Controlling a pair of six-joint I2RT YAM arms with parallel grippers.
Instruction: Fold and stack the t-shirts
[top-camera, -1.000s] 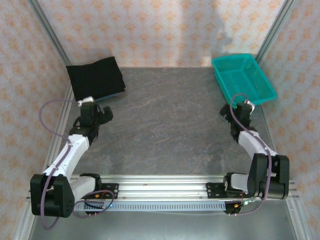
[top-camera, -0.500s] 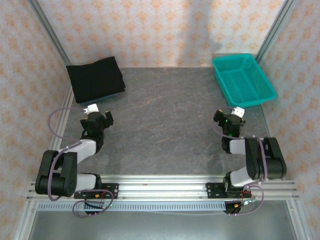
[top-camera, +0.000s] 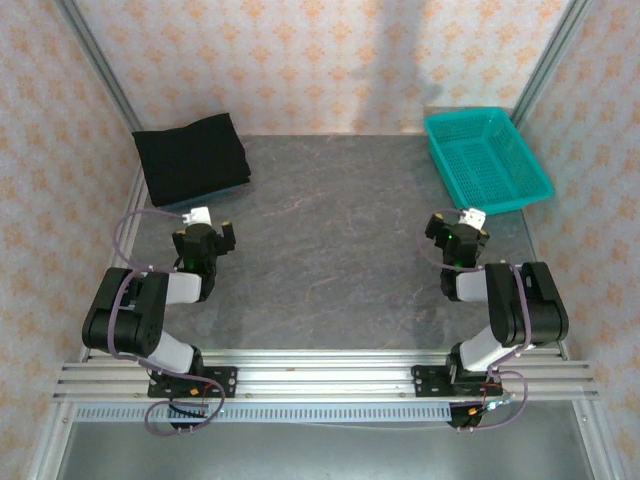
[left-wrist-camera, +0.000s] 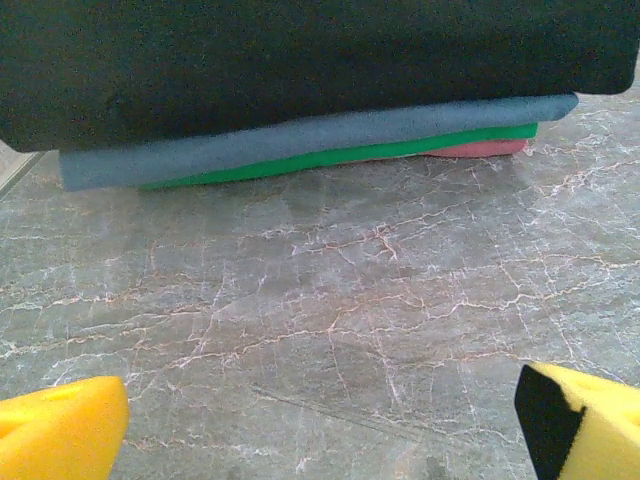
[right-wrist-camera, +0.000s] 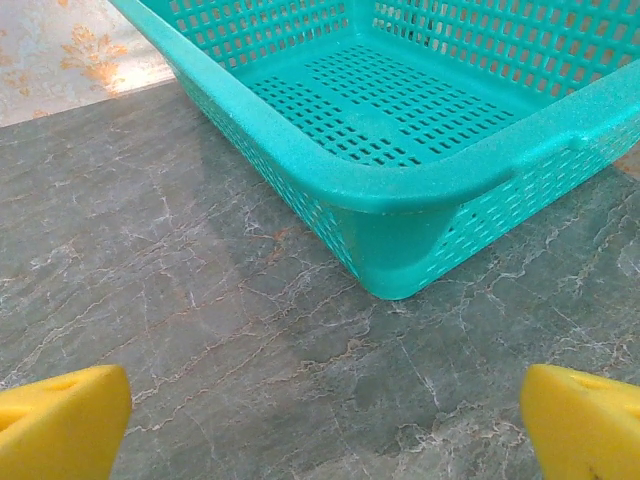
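The t-shirts lie folded in one stack at the table's far left corner. From the left wrist view the stack shows edge-on: a large black shirt on top, then a slate-blue one, a green one and a pinkish-red one at the bottom. My left gripper sits low over the table a little in front of the stack, open, with only bare table between its yellow pads. My right gripper is open too, low and just short of the basket's near corner.
A teal plastic mesh basket stands at the far right corner, nothing in it. Grey marbled tabletop spreads between the two arms. Metal frame posts and patterned walls close in the sides and back.
Both arms have folded back toward their bases. The left gripper came down and moved slightly right; the right gripper drew back from the basket. Both stayed open.
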